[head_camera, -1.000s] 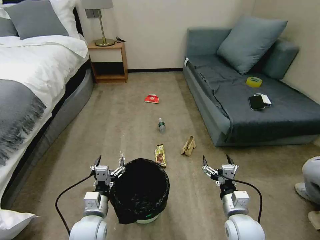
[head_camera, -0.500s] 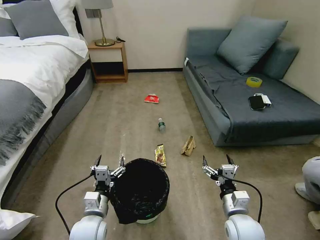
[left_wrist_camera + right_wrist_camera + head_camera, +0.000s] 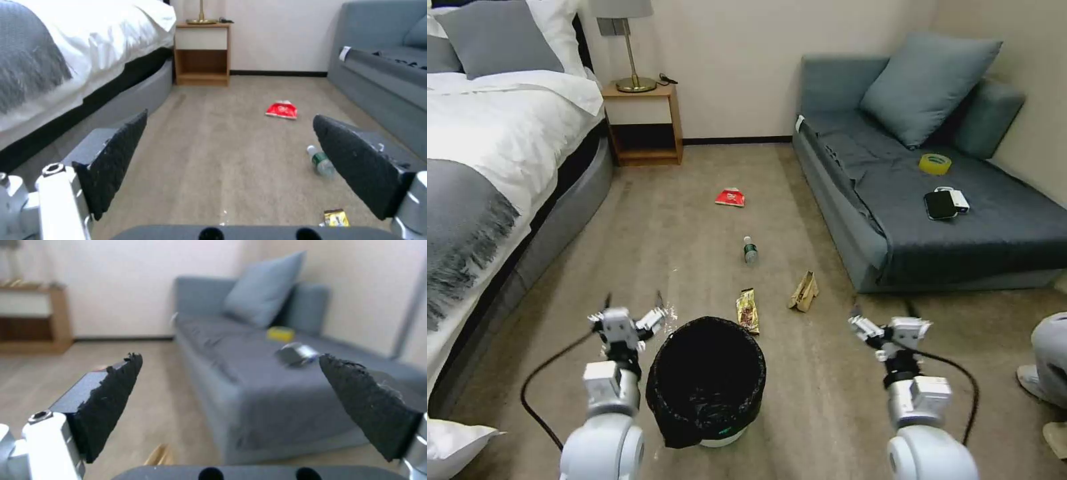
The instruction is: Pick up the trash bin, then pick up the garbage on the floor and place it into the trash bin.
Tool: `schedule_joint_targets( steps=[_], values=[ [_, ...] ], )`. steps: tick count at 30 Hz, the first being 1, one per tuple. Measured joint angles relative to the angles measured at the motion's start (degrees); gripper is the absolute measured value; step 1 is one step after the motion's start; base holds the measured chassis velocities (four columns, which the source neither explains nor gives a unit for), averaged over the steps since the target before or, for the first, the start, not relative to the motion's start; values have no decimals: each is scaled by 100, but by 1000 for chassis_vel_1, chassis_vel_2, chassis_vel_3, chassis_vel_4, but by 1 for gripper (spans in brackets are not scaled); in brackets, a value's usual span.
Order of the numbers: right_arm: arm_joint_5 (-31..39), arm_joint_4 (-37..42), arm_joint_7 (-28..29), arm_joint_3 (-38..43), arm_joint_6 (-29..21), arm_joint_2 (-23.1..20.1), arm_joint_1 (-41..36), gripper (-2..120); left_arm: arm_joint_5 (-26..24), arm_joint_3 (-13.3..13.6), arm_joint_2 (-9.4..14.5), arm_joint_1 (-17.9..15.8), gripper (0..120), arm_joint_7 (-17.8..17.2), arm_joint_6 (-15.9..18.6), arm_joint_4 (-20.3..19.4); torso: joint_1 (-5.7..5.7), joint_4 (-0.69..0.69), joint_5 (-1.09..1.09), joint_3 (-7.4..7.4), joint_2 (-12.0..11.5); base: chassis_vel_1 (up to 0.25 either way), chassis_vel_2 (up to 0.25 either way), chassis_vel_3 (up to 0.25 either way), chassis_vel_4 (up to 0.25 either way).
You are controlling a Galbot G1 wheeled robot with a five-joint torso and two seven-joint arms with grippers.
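Upright, white trash bin (image 3: 707, 380) — crinkled black liner draped over rim.

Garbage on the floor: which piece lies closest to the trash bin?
The gold-brown snack wrapper, almost touching the trash bin rim; paper bag, bottle and red packet lie farther away.

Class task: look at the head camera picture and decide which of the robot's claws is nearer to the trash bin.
Left. The left claw hangs open just beside the trash bin, off its left rim. The right claw, also open, is well off to the bin's right, over bare carpet.
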Motion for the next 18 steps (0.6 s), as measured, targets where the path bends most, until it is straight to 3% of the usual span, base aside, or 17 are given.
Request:
schedule_joint_targets(
  steps=[5,8,9,12,18],
  values=[
    [42,135,123,81,-37,0,6,100,-414,-30,294,27,100,-157,535,-215,0,1,2,0,1,0,0,0,0],
    [71,135,129,87,-39,-25,13,100,-1507,-12,653,-5,100,-657,1766,-493,0,2,1,0,1,0,0,0,0],
    [71,135,129,87,-39,-25,13,100,-1507,-12,653,-5,100,-657,1766,-493,0,2,1,0,1,0,0,0,0],
    [105,153,129,104,-52,-45,23,100,-2660,-7,1091,-23,100,-1228,2671,-759,0,1,2,0,1,0,0,0,0],
    [119,163,129,116,-55,-56,26,100,-3357,34,1474,-40,100,-1599,2876,-739,0,1,2,0,1,0,0,0,0]
  ],
)
